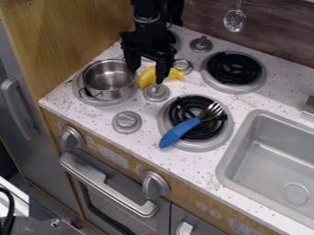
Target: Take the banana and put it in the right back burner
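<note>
My gripper hangs from the top edge over the left middle of the stove, open, with its two fingers spread apart. Between and just behind the fingertips lies the yellow banana on the white counter; one finger covers part of it, and its right end points toward a grey knob. Whether either finger touches it, I cannot tell. The right back burner, a black coil in a grey ring, is to the right of the banana with nothing on it.
A metal pot stands on the left front burner, close to the left finger. A blue-handled fork rests across the right front burner. Knobs dot the stove; a grey sink is at right.
</note>
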Controlling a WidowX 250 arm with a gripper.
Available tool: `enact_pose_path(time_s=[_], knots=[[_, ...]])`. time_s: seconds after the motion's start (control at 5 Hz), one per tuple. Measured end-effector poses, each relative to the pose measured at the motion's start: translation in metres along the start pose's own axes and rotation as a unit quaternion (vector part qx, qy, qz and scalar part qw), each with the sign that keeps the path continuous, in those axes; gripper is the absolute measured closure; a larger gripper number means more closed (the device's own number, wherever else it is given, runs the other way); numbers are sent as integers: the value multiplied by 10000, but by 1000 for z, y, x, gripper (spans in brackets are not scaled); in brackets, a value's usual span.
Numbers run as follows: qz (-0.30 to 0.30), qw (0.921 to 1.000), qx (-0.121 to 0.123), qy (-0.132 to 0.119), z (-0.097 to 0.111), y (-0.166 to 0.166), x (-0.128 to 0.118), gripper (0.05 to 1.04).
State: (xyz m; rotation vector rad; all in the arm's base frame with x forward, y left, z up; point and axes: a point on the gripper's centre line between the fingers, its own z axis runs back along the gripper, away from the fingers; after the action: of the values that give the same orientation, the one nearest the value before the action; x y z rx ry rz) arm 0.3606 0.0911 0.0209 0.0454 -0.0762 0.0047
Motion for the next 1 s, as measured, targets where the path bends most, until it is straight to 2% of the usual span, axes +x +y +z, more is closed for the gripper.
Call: enact_pose_path(time_s=[0.2, 0.4, 0.6, 0.8, 1.0], knots=[[9, 9997, -72, 228, -15, -3, -7, 86], [-341, 9991, -255, 66, -21, -6, 9, 86], [-522, 9986, -31, -74, -12, -4, 32, 86], [-580, 9981, -27, -194, -11, -7, 51, 86], [-533, 9981, 6, -295, -17, -1, 59, 86]])
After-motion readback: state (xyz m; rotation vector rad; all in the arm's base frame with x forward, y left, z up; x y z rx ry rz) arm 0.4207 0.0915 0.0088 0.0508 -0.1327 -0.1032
